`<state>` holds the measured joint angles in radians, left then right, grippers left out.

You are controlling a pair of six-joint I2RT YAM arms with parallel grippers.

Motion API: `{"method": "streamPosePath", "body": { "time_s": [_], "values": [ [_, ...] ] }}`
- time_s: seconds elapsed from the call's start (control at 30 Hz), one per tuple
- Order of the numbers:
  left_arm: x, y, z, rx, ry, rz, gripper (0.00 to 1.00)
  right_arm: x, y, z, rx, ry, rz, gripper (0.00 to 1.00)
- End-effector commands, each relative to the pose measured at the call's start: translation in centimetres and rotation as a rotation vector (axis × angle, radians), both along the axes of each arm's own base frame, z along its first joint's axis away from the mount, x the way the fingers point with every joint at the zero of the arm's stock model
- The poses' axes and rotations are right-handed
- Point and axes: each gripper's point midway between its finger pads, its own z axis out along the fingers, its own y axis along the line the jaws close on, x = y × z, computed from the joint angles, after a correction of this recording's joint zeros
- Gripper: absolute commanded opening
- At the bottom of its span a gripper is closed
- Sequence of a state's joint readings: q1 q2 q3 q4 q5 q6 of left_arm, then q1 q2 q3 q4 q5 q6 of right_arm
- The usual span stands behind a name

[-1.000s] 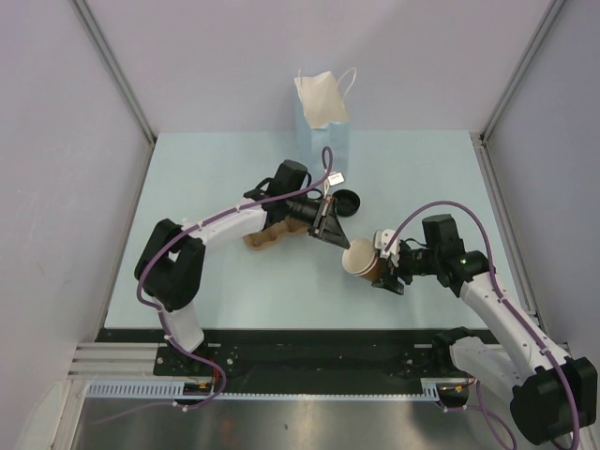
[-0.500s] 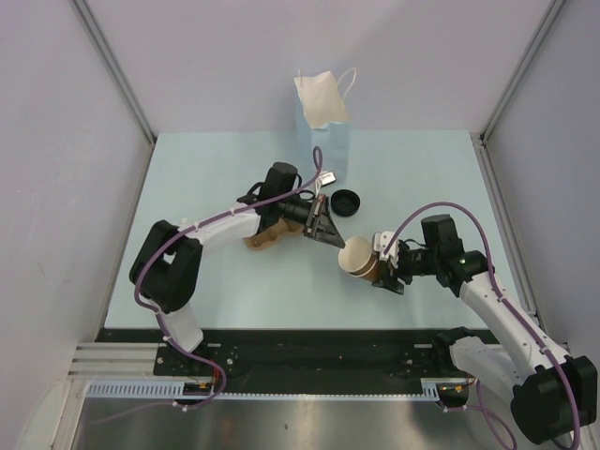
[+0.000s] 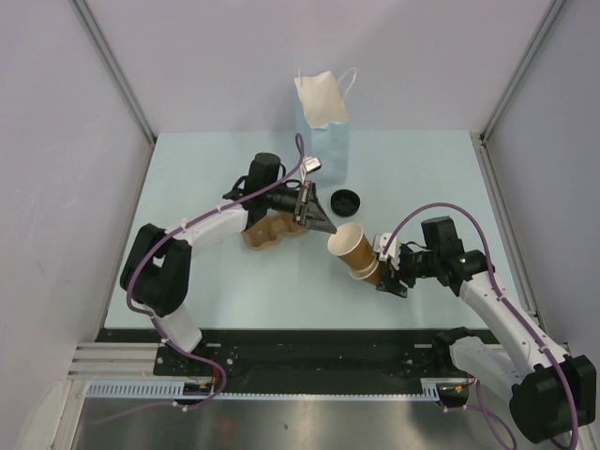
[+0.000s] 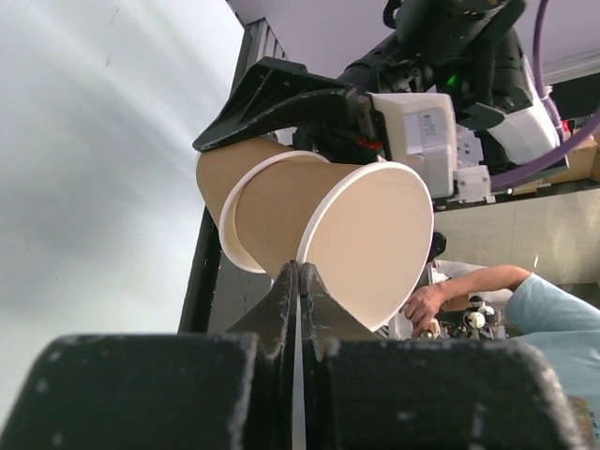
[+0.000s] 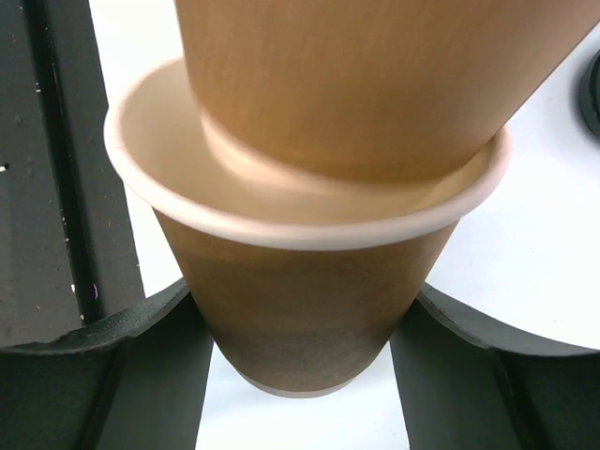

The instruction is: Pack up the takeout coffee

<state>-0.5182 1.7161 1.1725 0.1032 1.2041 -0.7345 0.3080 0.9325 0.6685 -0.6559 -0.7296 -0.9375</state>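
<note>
Two tan paper cups are nested and held tilted above the table. My left gripper (image 3: 328,232) (image 4: 300,269) is shut on the rim of the inner cup (image 3: 343,240) (image 4: 367,242), whose cream inside faces the left wrist camera. My right gripper (image 3: 385,273) (image 5: 300,375) is shut on the base of the outer cup (image 3: 367,267) (image 5: 300,309), one finger on each side. The inner cup (image 5: 366,84) sticks partly out of the outer one. The black lid (image 3: 346,200) lies flat on the table behind the cups, untouched.
A tall light-blue paper bag (image 3: 323,131) with white handles stands open at the back middle. The brown pulp carrier (image 3: 265,234) lies under my left arm. The black frame rail (image 3: 309,347) runs along the near edge.
My left gripper has drawn back to the left with the inner cup's rim, sliding that cup further out of the outer one. The right gripper has barely moved.
</note>
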Motion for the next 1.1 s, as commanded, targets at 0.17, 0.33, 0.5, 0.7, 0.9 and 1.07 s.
{"method": "streamPosePath", "body": {
  "time_s": [0.17,0.33,0.5,0.7,0.9,1.07],
  "values": [
    [0.6,3.4,4.7,-0.056,-0.095,0.046,0.0,0.0,-0.3,-0.1,-0.005,-0.002,-0.001,0.59],
    [1.0,5.5,4.5,-0.007,-0.117,0.072,0.0,-0.1,-0.7,-0.3,-0.01,0.005,-0.014,0.59],
    [0.8,6.6,2.0,0.076,-0.12,0.08,0.0,0.0,-0.8,-0.2,-0.007,0.005,-0.023,0.59],
    [0.8,7.4,-1.7,0.179,-0.135,0.092,0.0,0.0,-0.9,0.8,0.013,-0.024,-0.044,0.59],
    [1.5,7.7,-5.7,0.276,-0.142,0.103,0.0,0.3,-0.8,1.9,0.035,-0.053,-0.071,0.6],
    [1.3,7.7,-8.3,0.308,-0.096,0.085,0.0,0.6,-0.7,2.4,0.051,-0.065,-0.091,0.6]
  ]
}}
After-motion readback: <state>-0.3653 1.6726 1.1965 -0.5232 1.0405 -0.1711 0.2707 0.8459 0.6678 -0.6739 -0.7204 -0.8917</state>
